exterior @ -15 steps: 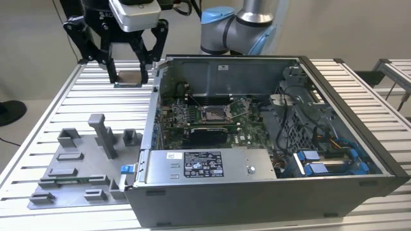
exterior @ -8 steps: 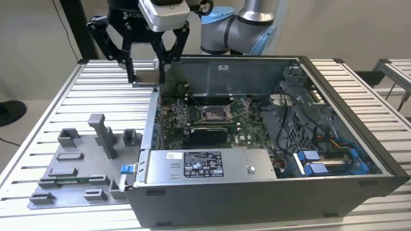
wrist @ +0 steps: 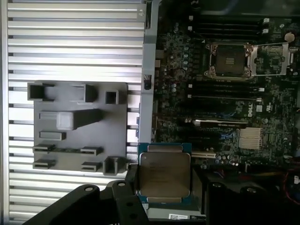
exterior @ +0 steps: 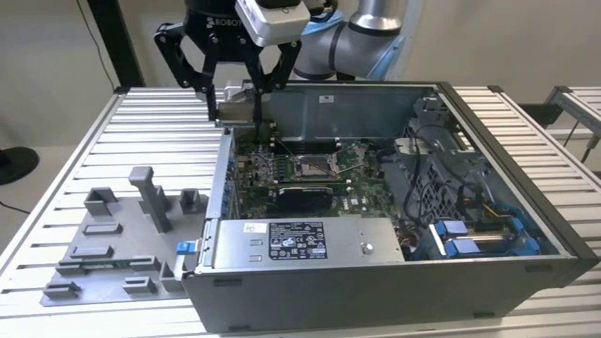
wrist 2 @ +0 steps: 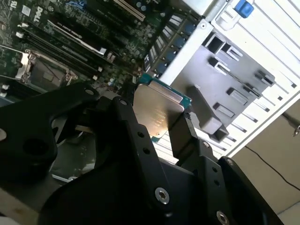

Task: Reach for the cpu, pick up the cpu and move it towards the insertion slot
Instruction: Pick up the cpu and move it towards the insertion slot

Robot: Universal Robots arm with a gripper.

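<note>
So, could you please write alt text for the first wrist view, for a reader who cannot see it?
The black pincer holds a flat square CPU with a silvery metal top over the edge of an open computer case. Beyond lies the green circuit board with its square silver-framed socket; beside the case, a grey plastic fixture block rests on a ribbed metal table.

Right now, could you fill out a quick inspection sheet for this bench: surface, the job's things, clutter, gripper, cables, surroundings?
Surface: ribbed metal table carrying an open computer case.
Job's things: cpu held between the fingers, above the case's edge; insertion slot on the green board, open and unfilled.
Clutter: grey plastic fixture plate beside the case.
Gripper: gripper shut on the cpu, raised near the case's far wall in the exterior view.
Cables: bundled wires and blue connectors inside the case; a dark lead on the floor.
Surroundings: plain wall, second ribbed table.
</note>
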